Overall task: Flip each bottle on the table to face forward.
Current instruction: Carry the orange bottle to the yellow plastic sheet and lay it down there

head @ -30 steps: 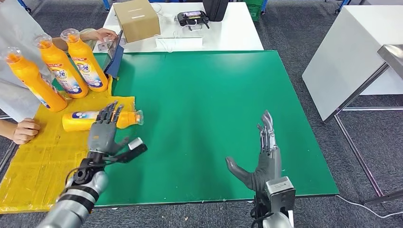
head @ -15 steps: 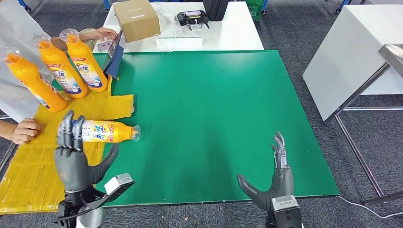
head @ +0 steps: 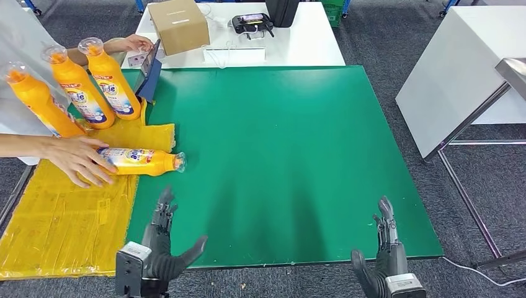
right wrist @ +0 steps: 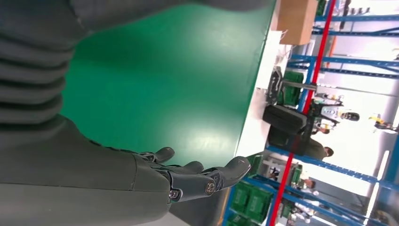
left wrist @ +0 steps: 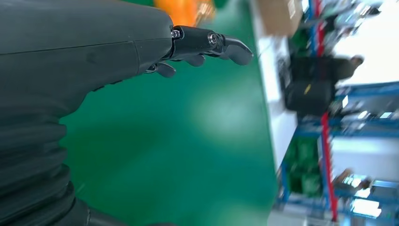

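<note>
Lying bottle (head: pixel 141 161): on its side at the seam of yellow sheet (head: pixel 68 211) and green counter (head: pixel 279 143), cap toward the green, a person's hand (head: pixel 77 158) resting on its base end.
Standing bottles (head: pixel 108 81): three, upright, far left.
Left robot hand (head: pixel 164 248): fingers apart, empty, raised at the near edge.
Right robot hand (head: pixel 384 257): fingers spread, empty.
Handling: looks rigid plastic, smooth, likely to roll; judged best gripped around mid-body, across the label.

bottles: 4 — 3 upright (head: pixel 111 87), 1 lying (head: pixel 139 161) | cardboard box: 1 (head: pixel 178 25) | robot hands: 2 (head: pixel 162 248)
</note>
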